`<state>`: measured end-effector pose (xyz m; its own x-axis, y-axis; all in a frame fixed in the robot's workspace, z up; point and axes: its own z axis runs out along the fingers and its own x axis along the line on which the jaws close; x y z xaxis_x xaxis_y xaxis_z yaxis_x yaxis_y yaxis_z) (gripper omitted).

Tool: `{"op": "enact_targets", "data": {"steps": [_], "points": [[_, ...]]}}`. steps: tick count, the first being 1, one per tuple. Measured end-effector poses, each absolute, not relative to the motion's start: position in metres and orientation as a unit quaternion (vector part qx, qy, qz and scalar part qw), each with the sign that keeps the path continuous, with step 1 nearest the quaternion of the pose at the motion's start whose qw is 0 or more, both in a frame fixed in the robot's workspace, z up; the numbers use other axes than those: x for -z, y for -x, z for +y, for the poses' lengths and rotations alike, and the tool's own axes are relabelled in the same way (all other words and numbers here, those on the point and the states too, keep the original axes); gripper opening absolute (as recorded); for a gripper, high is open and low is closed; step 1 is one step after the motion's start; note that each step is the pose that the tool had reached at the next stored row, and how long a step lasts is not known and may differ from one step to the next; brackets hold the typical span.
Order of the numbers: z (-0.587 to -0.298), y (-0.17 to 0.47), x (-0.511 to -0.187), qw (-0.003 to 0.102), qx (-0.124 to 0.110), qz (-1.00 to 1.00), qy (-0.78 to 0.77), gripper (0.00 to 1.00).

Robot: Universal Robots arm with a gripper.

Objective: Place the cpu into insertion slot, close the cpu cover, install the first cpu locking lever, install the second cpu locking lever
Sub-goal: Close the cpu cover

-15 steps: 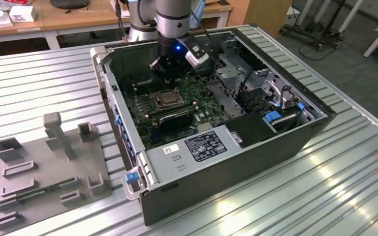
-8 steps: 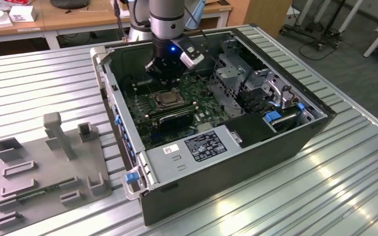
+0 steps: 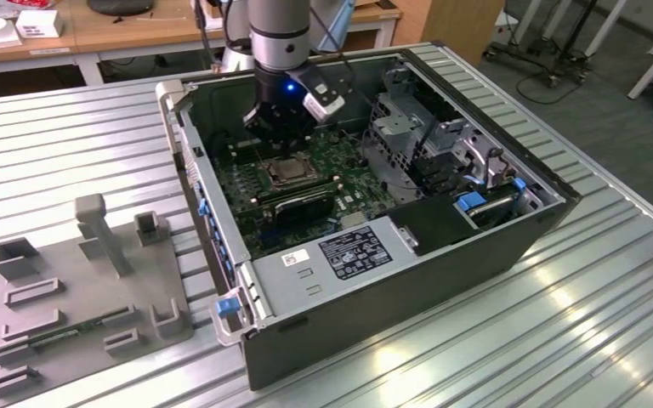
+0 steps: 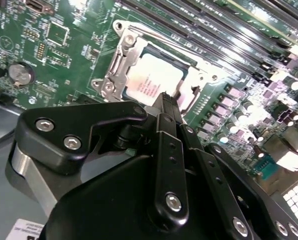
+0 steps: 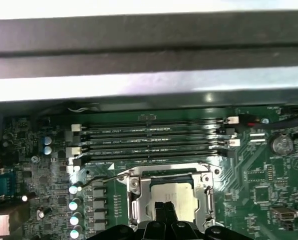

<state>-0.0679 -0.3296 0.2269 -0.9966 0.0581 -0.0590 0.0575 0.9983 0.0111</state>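
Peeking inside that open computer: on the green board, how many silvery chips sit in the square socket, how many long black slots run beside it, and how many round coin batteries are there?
cpu: 1
long black slots: 4
coin battery: 1
Total: 6

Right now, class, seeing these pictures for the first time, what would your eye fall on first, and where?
The open computer case on the slatted metal table, with the arm reaching down into it. In both wrist views the shut gripper hangs just over the cpu, seated on the green board and framed by the silvery cover. A grey fixture lies at the exterior view's left.
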Motion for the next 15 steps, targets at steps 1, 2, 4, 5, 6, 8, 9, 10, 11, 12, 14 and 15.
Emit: {"op": "enact_targets", "data": {"steps": [1,2,4,5,6,8,9,10,11,12,14,15], "points": [[-0.330,0.069,-0.226,0.029,-0.004,0.999,-0.029,0.10],[-0.330,0.069,-0.226,0.029,-0.004,0.999,-0.029,0.10],[-0.331,0.071,-0.224,0.029,-0.004,0.999,-0.029,0.10],[-0.331,0.072,-0.224,0.029,-0.003,0.999,-0.029,0.10],[-0.331,0.073,-0.223,0.028,-0.003,0.999,-0.029,0.10],[-0.331,0.075,-0.221,0.028,-0.003,0.999,-0.029,0.10],[-0.331,0.075,-0.220,0.028,-0.003,0.999,-0.029,0.10],[-0.331,0.076,-0.219,0.028,-0.003,0.999,-0.029,0.10],[-0.331,0.077,-0.218,0.028,-0.003,0.999,-0.029,0.10],[-0.331,0.079,-0.217,0.028,-0.003,0.999,-0.029,0.10],[-0.331,0.080,-0.216,0.027,-0.003,0.999,-0.029,0.10],[-0.331,0.081,-0.215,0.027,-0.003,0.999,-0.029,0.10]]}}
